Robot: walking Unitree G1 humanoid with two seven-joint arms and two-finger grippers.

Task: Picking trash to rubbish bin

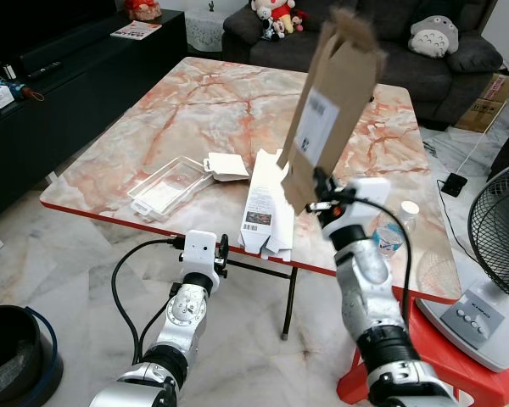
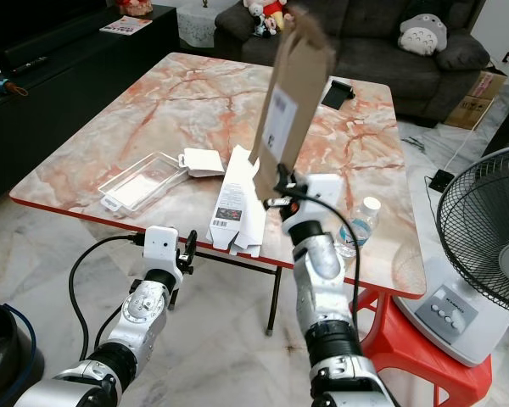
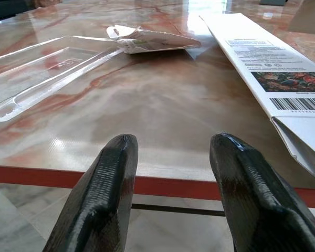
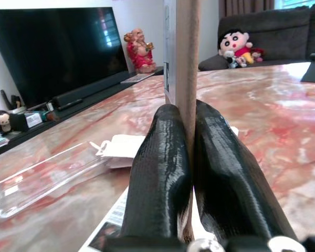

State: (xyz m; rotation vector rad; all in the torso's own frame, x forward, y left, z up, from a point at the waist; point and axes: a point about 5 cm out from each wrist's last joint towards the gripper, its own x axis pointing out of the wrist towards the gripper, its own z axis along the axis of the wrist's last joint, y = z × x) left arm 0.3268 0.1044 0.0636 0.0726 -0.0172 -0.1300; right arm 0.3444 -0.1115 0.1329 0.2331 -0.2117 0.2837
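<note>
The left gripper hangs parted before the marble table edge. The right gripper pinches the brown cardboard sleeve upright. Below lies a white box; beyond, a clear tray.

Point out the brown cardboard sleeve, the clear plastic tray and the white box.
brown cardboard sleeve (image 1: 335,110), left eye view, its middle.
clear plastic tray (image 1: 165,188), left eye view, its base.
white box (image 3: 268,68), left wrist view, printed face.
</note>
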